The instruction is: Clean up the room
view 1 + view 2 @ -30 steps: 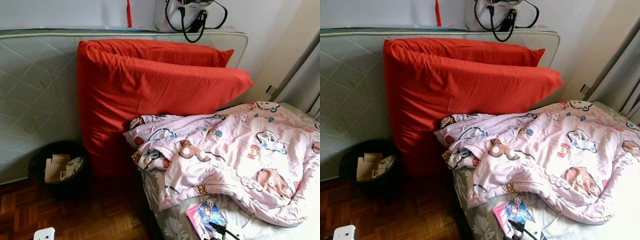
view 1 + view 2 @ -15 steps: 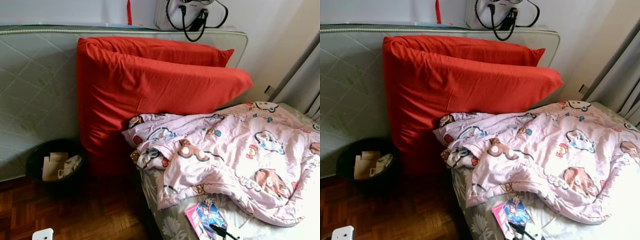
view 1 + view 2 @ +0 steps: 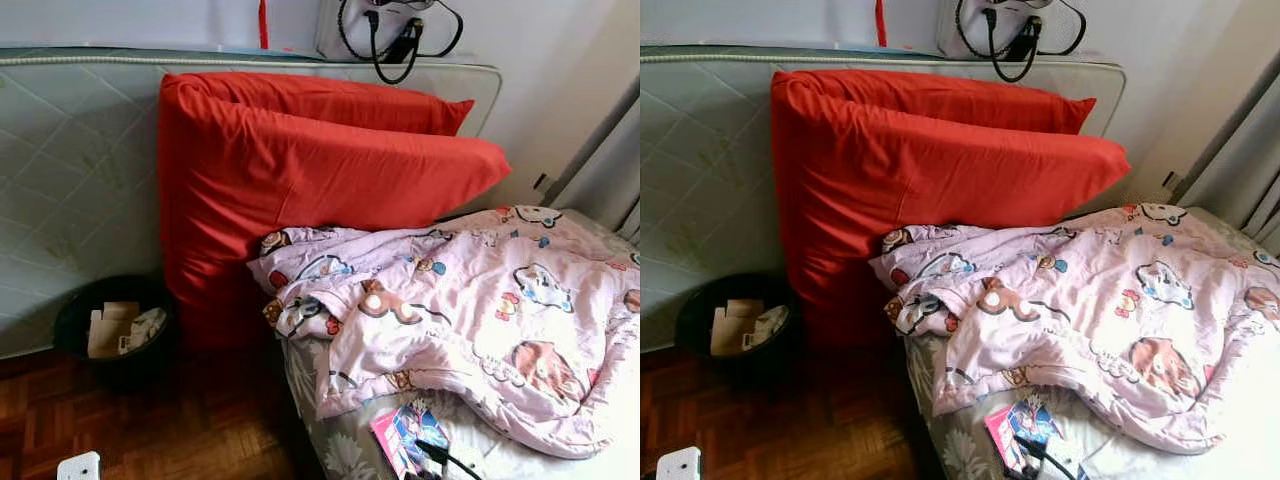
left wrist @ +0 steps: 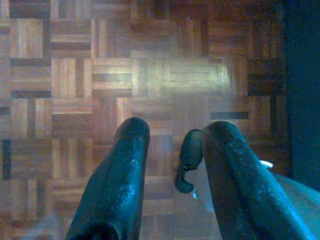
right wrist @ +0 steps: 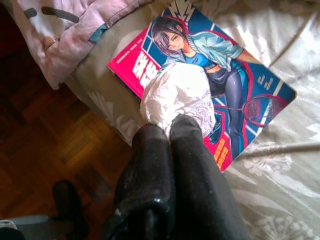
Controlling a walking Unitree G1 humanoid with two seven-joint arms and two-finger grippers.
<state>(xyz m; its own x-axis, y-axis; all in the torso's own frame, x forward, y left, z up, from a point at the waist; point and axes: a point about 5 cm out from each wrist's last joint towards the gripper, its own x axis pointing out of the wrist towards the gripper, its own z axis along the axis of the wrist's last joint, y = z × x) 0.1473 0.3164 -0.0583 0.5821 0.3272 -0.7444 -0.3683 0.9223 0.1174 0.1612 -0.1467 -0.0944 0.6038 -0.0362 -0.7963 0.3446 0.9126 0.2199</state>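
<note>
A crumpled white paper ball [image 5: 175,95] is pinched at the tips of my right gripper [image 5: 167,127], which is shut on it. It hangs just above a pink and blue comic book [image 5: 240,85] lying on the bed near its front corner [image 3: 405,440]. The black tip of that gripper [image 3: 432,453] pokes in at the lower edge of the eye views. A round black bin [image 3: 110,330] holding paper and card scraps stands on the floor to the left, against the mattress. My left gripper [image 4: 172,132] hangs open over the parquet floor [image 4: 150,75].
One big folded red mattress leans on a quilted mattress [image 3: 70,170] stood against the wall, with a handbag [image 3: 385,25] on top. A rumpled pink cartoon blanket [image 3: 470,310] covers the bed. Grey curtains [image 3: 600,170] hang at the right. A small white part of my left gripper shows at the lower left of the eye views.
The eye views have shifted a little as the camera moved. Bed, bin, red mattress and gripper tip hold the same places relative to each other.
</note>
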